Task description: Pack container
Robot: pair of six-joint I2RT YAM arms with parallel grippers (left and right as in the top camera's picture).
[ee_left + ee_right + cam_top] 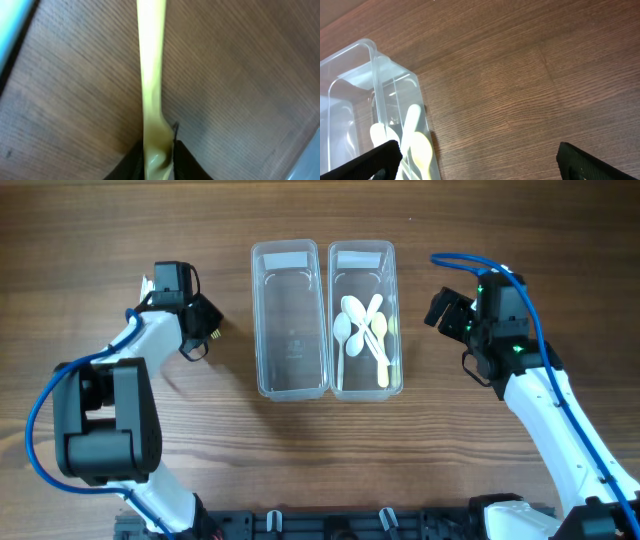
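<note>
The yellow utensil (151, 75) is blurred, its far end cut off.

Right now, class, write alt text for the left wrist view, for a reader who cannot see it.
A pale yellow utensil handle runs up the frame, its lower end between the left gripper's open fingers. Wood-grain table lies behind.

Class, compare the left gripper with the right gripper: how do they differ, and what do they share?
Left gripper straddles a yellow utensil; right gripper holds nothing. Left jaws stand narrow; right jaws stand wide. Both sit outside the tubs, over the table.
</note>
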